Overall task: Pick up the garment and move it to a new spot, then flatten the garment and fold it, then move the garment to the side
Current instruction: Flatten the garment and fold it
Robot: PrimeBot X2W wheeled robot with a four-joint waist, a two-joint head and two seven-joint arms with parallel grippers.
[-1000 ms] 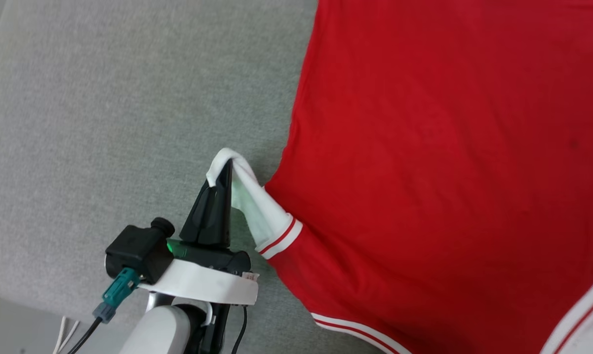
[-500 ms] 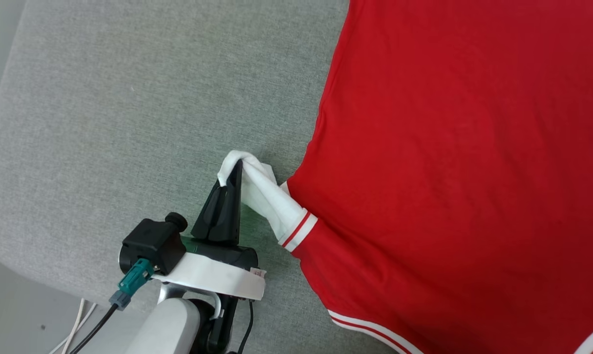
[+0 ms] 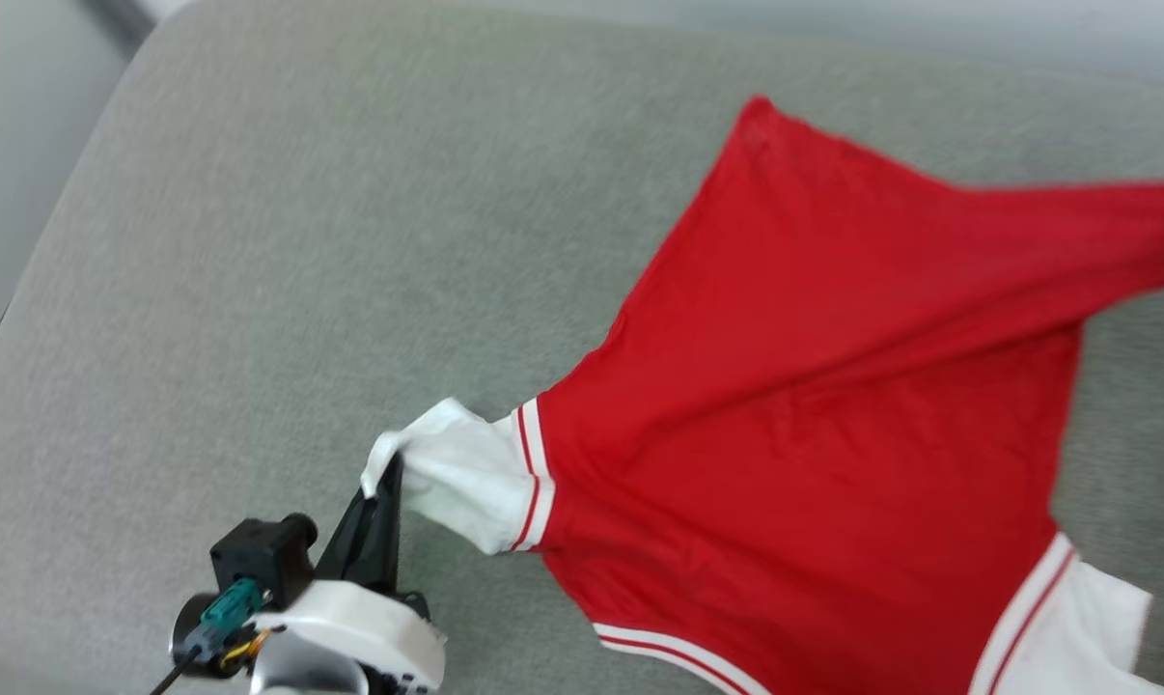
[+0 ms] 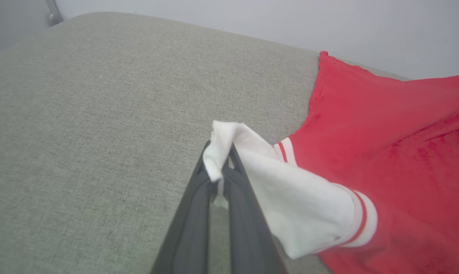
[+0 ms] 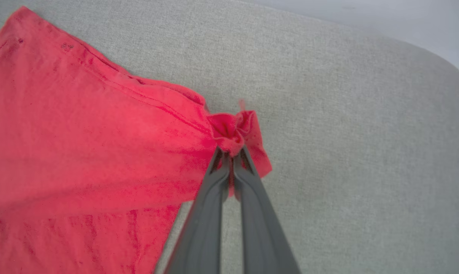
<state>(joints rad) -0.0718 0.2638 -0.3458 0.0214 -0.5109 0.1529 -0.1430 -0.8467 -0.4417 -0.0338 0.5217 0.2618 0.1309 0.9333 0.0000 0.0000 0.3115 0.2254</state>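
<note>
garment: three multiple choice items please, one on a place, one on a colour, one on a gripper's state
1. Where does the left gripper grip the garment?
A white panel
B red middle
C striped hem
2. What colour is the cushion under it?
A blue
B grey
C brown
3. The right gripper is:
A wide open
B shut on nothing
C shut on red cloth
Answers: 1 A, white cloth bunches in its grip; 2 B, grey weave all around; 3 C, a red bunch sits pinched in it.

Head high, wrists near; shared garment (image 3: 814, 405)
</note>
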